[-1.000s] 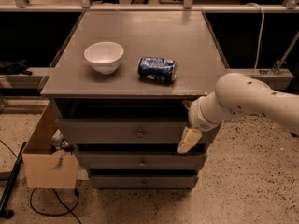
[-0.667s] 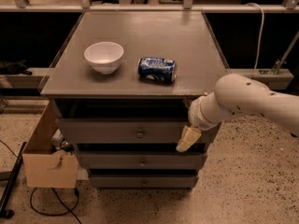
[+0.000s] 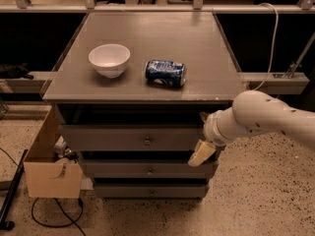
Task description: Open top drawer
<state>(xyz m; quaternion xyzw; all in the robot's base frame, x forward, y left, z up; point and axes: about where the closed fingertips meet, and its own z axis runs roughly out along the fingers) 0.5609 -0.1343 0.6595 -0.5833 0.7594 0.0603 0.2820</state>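
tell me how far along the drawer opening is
Done: nothing evident; the top drawer shows no interior. In hand: the gripper sits by the drawer front's right end, well right of the knob. Left: pulling the drawer out.

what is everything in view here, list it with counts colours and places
cabinet top: 1, grey, centre of view, carries the bowl and the can
bowl: 1, white, upright, left part of the cabinet top
soda can: 1, blue, lying on its side, right of the bowl
top drawer: 1, grey, round metal knob, just under the cabinet top
middle drawer: 1, grey, below the top drawer
bottom drawer: 1, grey, lowest
cardboard box: 1, tan, on the floor left of the drawers
cable: 1, black, on the floor near the box
arm: 1, white, reaching in from the right
gripper: 1, tan, at the right end of the drawer fronts
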